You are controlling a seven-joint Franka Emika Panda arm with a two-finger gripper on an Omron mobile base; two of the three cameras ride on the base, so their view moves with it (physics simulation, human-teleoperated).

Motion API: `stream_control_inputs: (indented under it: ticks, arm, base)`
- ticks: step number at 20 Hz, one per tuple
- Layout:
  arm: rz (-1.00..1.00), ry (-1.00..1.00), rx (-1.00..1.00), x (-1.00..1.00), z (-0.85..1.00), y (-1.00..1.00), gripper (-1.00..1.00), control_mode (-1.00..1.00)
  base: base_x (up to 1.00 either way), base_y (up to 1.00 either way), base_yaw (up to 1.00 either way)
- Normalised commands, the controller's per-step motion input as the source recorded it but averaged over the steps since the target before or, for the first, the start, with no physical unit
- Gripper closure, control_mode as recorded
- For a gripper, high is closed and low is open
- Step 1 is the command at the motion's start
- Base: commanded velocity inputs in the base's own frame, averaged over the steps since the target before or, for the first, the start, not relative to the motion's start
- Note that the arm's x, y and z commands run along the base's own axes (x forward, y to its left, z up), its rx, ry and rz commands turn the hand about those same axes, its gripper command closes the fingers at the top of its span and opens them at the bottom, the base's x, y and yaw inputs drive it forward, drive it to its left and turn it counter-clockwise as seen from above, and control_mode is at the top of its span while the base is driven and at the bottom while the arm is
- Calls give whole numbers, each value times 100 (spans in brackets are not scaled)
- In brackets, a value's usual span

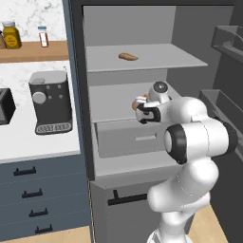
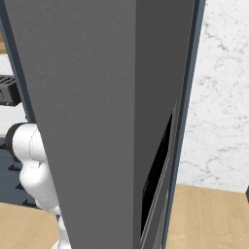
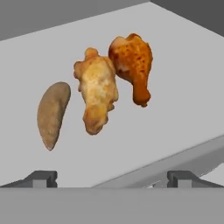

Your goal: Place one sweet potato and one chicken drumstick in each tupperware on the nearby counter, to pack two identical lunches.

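In the hand view, a tan-brown sweet potato (image 3: pixel 53 114) lies on a grey fridge shelf (image 3: pixel 175 87). To its right lie a pale golden chicken drumstick (image 3: pixel 98 94) and a darker orange one (image 3: pixel 132 63). My gripper (image 3: pixel 113 178) is open, its tips wide apart just short of the shelf's front edge, with nothing between them. In the left base view the gripper (image 1: pixel 142 111) reaches into the fridge's middle shelf. Another sweet potato (image 1: pixel 128 57) rests on the top shelf. The white counter (image 1: pixel 28 142) lies to the left. The tupperware is out of view.
A coffee machine (image 1: pixel 50 102) and a toaster (image 1: pixel 4 107) stand on the counter above drawers (image 1: pixel 28 190). Jars (image 1: pixel 10 35) sit on a wooden shelf. A fridge drawer (image 1: pixel 130 140) is below the arm's shelf. The grey fridge side (image 2: pixel 97 121) blocks the right base view.
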Motion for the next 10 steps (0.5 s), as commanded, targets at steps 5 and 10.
stream_control_inputs:
  ticks: [5, 10]
  arm:
    - [0, 2, 0, 38, -13, 0, -100, -100]
    - [0, 0, 0, 31, -17, 0, -100, -100]
  base:
    - [0, 0, 0]
    - [0, 0, 0]
